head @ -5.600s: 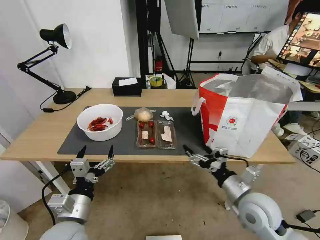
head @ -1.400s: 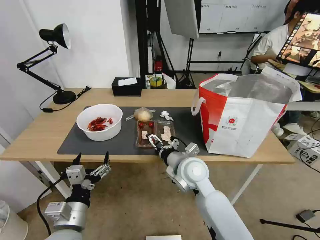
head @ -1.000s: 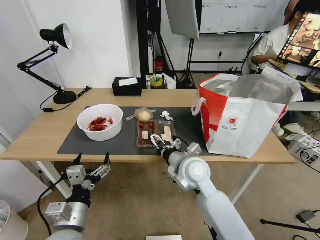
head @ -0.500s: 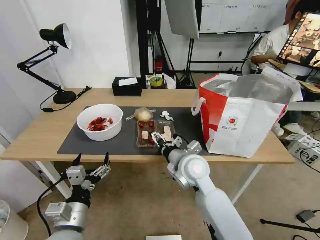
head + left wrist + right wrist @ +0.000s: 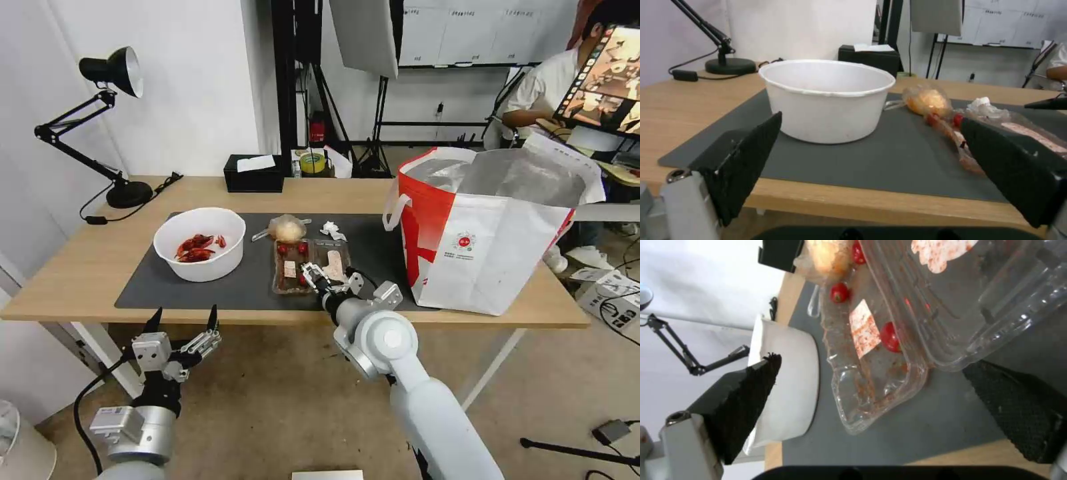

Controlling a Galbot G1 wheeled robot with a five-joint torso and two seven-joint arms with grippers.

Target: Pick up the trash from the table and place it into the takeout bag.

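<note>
Straddling the clamshell tray's [image 5: 310, 267] near edge, the right hand [image 5: 319, 280] gapes empty, hiding that corner.

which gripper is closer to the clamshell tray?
Right. The right gripper is open at the clamshell tray, at its near edge; the left gripper hangs open in front of the table edge.

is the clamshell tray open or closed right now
Open. The clamshell tray lies spread flat on the mat, both halves side by side facing up, red bits showing in one half.
</note>
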